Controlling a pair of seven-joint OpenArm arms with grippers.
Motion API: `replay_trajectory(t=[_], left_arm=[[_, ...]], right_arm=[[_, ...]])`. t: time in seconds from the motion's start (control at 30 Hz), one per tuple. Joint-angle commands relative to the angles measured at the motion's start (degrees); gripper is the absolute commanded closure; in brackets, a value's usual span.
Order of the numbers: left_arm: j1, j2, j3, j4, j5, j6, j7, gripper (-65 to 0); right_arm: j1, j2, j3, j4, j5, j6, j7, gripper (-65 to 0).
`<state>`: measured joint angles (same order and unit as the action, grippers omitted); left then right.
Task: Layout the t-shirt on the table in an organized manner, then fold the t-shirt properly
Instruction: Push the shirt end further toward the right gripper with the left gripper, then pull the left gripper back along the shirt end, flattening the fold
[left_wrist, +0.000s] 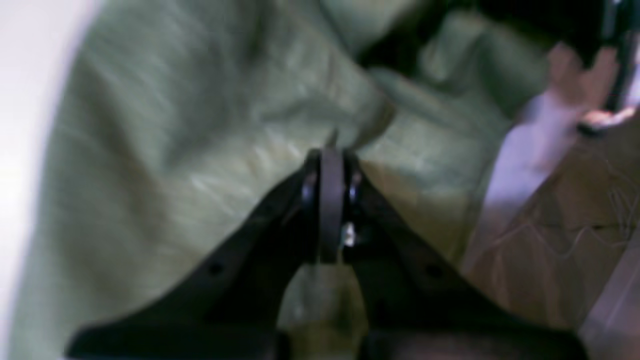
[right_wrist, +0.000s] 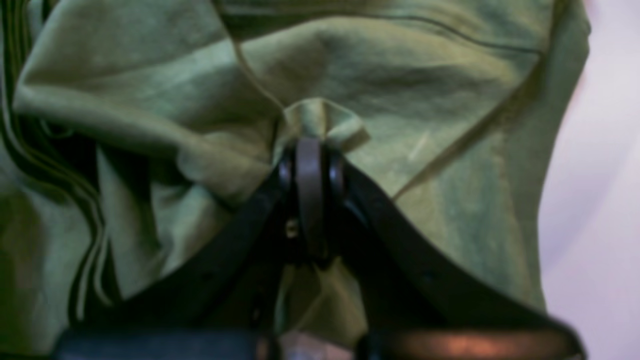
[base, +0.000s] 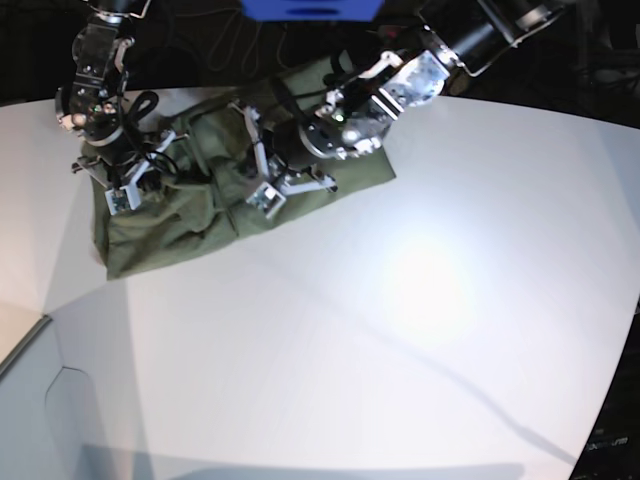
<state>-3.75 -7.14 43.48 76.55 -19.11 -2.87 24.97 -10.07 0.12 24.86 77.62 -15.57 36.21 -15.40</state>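
The olive-green t-shirt (base: 160, 235) lies bunched and creased at the far left of the white table (base: 400, 330). My left gripper (left_wrist: 330, 150) is shut on a small pinch of the t-shirt (left_wrist: 200, 125); in the base view, the left gripper (base: 250, 160) sits over the middle of the cloth. My right gripper (right_wrist: 310, 142) is shut on a gathered fold of the t-shirt (right_wrist: 400, 75), and the base view shows the right gripper (base: 165, 160) low over the cloth's left part. The collar and sleeves cannot be made out among the folds.
Bare table (left_wrist: 20, 100) shows at the left edge of the left wrist view, and table (right_wrist: 600, 150) to the right of the cloth in the right wrist view. Brown floor with cables (left_wrist: 575, 225) lies beyond the table edge. A blue object (base: 310, 8) sits behind the table.
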Motion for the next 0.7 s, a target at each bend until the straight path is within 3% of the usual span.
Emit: replay_trajectory(t=[0.0,0.17,0.4,0.53,0.67], left_arm=[[0.5,-0.4,-1.8,3.5,-0.1,-0.2,-1.5,-0.1],[7.0,-5.0,-9.8,14.0,-0.1,-0.1,-1.5,-0.1],[16.2,-10.8,-18.5,14.6,-0.1,-0.1,-1.5,-0.1],[20.1,-11.2,-23.6,15.7,0.0,-0.1,-1.5,-0.1],[18.5,-10.1,-24.5,9.2,0.0,-0.5,-1.5,-0.1]], right_arm=[[-0.1,-0.1,0.0,0.0,-1.4,0.6,-2.5,0.0],[-0.1,-0.1,0.0,0.0,-1.4,0.6,-2.5,0.0],[0.7,-0.1,0.0,0.0,-1.4,0.6,-2.5,0.0],[0.8,-0.1,0.0,0.0,-1.4,0.6,-2.5,0.0],[0.9,-0.1,0.0,0.0,-1.4,0.6,-2.5,0.0]])
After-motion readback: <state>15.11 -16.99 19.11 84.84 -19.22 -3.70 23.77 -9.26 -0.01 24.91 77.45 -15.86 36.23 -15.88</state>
